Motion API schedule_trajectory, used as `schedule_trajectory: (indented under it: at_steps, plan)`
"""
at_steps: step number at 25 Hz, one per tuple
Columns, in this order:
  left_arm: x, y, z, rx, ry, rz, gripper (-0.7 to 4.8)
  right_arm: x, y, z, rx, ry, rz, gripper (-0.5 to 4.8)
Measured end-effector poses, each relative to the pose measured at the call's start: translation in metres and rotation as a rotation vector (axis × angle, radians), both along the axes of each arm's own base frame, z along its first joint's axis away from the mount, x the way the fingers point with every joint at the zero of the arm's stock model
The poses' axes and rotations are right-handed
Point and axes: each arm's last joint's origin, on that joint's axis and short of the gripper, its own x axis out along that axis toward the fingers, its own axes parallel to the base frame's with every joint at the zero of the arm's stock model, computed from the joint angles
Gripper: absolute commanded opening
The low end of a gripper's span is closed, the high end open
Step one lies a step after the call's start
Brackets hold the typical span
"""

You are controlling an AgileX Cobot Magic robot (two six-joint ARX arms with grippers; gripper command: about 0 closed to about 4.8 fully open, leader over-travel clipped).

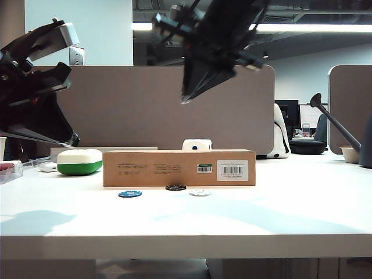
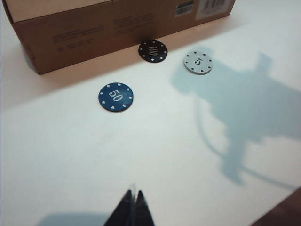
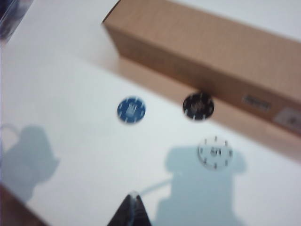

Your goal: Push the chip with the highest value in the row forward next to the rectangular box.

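table (image 1: 290,215) – chip (image 1: 175,187) below right gripper (image 1: 187,99)

A white-and-green case (image 1: 79,161) sits on the white worktop (image 1: 186,218) at the left, with a white cube with dark dots (image 1: 197,145) farther back near the middle. Behind them stands a grey partition (image 1: 145,110), and at the far right a dark bowl (image 1: 307,147) and a pale cup (image 1: 350,154).

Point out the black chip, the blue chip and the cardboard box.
black chip (image 2: 153,51), left wrist view, on its printed face.
blue chip (image 2: 115,97), left wrist view, on its printed face.
cardboard box (image 1: 157,168), exterior view, on its front wall.
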Motion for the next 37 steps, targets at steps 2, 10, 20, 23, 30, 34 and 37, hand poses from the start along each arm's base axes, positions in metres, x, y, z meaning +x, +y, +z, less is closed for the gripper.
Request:
schedule_trajectory:
  at_steps: [2, 10, 20, 23, 30, 34, 37]
  plan:
    - [0.000, 0.000, 0.000, 0.000, 0.000, -0.001, -0.05, -0.028, -0.020, 0.003, 0.017, -0.034, -0.012, -0.09]
    - [0.000, 0.000, 0.000, 0.001, -0.001, 0.002, -0.05, -0.115, -0.096, -0.003, 0.145, -0.216, -0.052, -0.09]
    - [0.000, 0.000, 0.000, 0.001, -0.001, 0.002, -0.05, -0.135, -0.117, -0.013, 0.163, -0.278, -0.100, -0.09]
    - [0.000, 0.000, 0.000, 0.001, -0.001, 0.003, -0.05, -0.135, -0.117, -0.013, 0.163, -0.278, -0.101, -0.09]
    - [0.000, 0.000, 0.000, 0.001, -0.001, 0.003, -0.05, -0.135, -0.117, -0.013, 0.163, -0.278, -0.101, -0.09]
    - [0.000, 0.000, 0.000, 0.001, -0.001, 0.003, -0.05, -0.135, -0.117, -0.013, 0.163, -0.278, -0.101, -0.09]
    - [-0.003, 0.004, 0.005, 0.017, -0.029, -0.001, -0.05, -0.135, -0.117, -0.013, 0.163, -0.278, -0.101, -0.09]
